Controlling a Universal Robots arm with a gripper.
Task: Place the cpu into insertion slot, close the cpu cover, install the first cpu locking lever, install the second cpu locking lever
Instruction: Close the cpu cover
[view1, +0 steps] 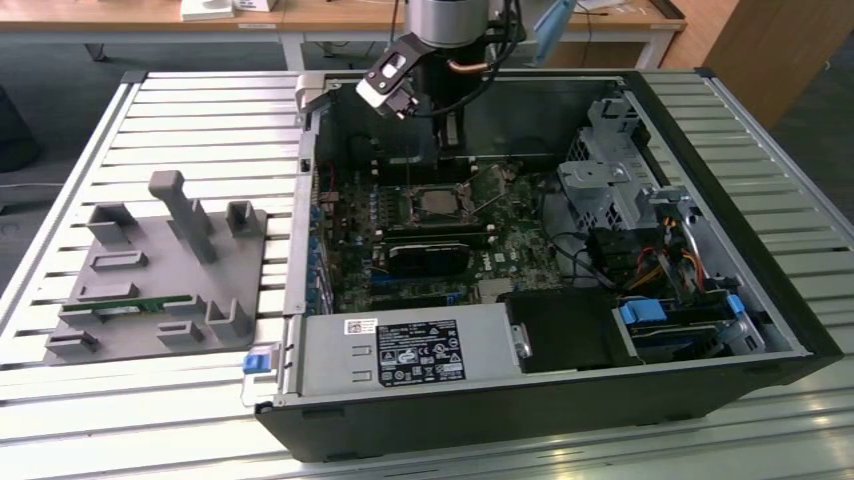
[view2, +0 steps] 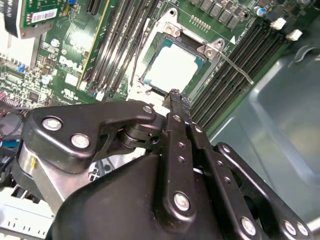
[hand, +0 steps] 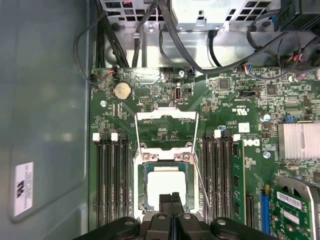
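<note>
- The cpu (hand: 165, 184) is a pale, flat square sitting inside the insertion slot (hand: 142, 192), framed by the slot's silver rim on the green board.
- The cpu cover (hand: 166, 115) is open, tilted up above the board just beyond the slot, with green board showing through its window.
- The gripper (hand: 171, 202) hangs at the cpu's near edge, its two black fingertips pressed together with nothing between them.
- Banks of black memory slots (hand: 111, 185) flank the slot on both sides; a coin battery (hand: 122, 91) and dark cables (hand: 175, 35) lie farther off.
- The second wrist view shows the gripper (view2: 175, 97) close up and a thin locking lever (view2: 235, 65) angled away from the slot.
- The exterior view shows the arm (view1: 447, 25) reaching down into the open computer case (view1: 534, 410), with a grey fixture (view1: 160, 270) on the exterior view's left.
</note>
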